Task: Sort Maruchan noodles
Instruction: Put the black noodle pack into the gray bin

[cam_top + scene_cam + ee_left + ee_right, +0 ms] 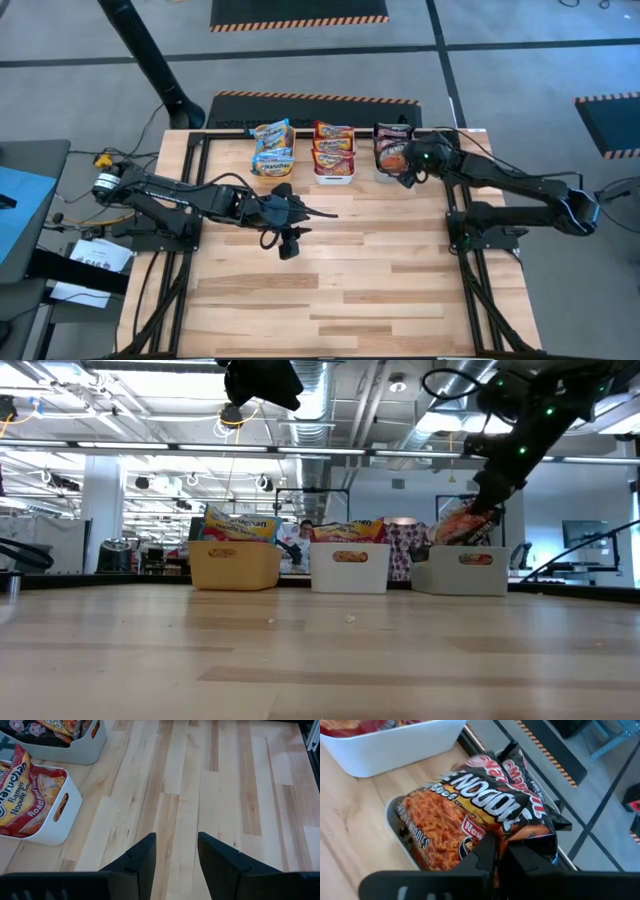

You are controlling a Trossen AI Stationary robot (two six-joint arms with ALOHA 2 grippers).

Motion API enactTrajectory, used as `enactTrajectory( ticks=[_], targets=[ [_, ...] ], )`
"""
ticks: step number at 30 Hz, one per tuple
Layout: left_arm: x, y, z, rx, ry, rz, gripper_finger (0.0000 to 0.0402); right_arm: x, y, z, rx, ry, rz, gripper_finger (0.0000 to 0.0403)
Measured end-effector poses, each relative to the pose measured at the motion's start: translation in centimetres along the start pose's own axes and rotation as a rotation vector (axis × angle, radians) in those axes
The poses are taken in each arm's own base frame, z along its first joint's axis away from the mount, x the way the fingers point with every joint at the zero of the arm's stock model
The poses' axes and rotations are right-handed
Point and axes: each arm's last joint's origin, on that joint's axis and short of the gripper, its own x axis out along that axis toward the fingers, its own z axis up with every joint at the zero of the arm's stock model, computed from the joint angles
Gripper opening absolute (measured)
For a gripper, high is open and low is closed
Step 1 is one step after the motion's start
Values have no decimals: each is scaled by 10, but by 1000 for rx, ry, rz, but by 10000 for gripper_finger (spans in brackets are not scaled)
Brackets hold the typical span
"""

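Note:
Three bins stand in a row along the table's far edge. The orange bin [272, 168] holds yellow-and-blue noodle packets [272, 140]. The white bin [335, 178] holds red-orange packets [335, 145]. The grey bin [465, 572] holds dark red-black packets [392, 140]. My right gripper [500, 840] hangs over the grey bin, shut on the top dark packet [485, 805]. My left gripper [175, 842] stands open above the bare middle of the table [288, 243], with nothing between its fingers. My right gripper pinches the top dark packet by its end edge [496, 827] between its two fingers. The fingers slant down at it from the table's right and near side. The packet lies tilted over the grey bin [395, 815], its pinched end up, on the packets under it.
Black rails [195, 200] of the arm frames run along both sides of the wooden table [350, 290]. The near half of the table is open wood. Beyond the far edge lies a floor mat with striped tape [300, 98].

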Motion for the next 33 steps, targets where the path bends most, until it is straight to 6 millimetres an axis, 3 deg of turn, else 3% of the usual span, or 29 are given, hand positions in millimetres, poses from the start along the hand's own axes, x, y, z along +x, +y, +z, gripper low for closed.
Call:
enactTrajectory(
  ticks=[13, 20, 33],
  targets=[
    [0, 0, 0, -5, 1, 0, 134, 6, 1, -2, 15, 43, -3, 109],
    [0, 0, 0, -7, 1, 0, 134, -2, -1, -5, 22, 46, -2, 144],
    [0, 0, 0, -8, 1, 0, 134, -22, -8, -10, 91, 6, -8, 158]
  ],
)
